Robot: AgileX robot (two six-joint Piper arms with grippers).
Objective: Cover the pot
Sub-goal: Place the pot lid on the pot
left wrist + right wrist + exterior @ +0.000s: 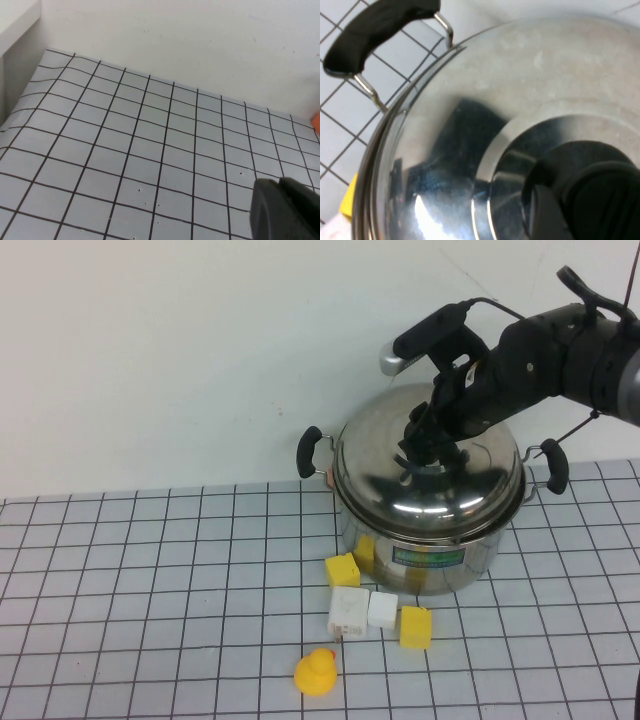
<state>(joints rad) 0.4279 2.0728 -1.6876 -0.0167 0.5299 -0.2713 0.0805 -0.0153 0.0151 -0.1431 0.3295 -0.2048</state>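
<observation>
The shiny steel pot [470, 545] with a green label [428, 557] and two black side handles [309, 452] stands at the back right of the gridded table. The domed steel lid [380, 470] sits on its rim. My right gripper [428, 448] reaches down from the right and is open around the lid's black knob [580, 160]. The right wrist view shows the lid [470, 100], one pot handle [375, 30] and a finger [545, 215] against the knob. My left gripper [282, 210] shows only in its wrist view, shut and empty over bare grid.
In front of the pot lie two yellow blocks [343, 569] [416, 627], two white blocks [349, 612] [383, 610] and a yellow duck [317, 672]. A white wall runs behind the table. An orange object [316, 122] peeks in at the left wrist view's edge.
</observation>
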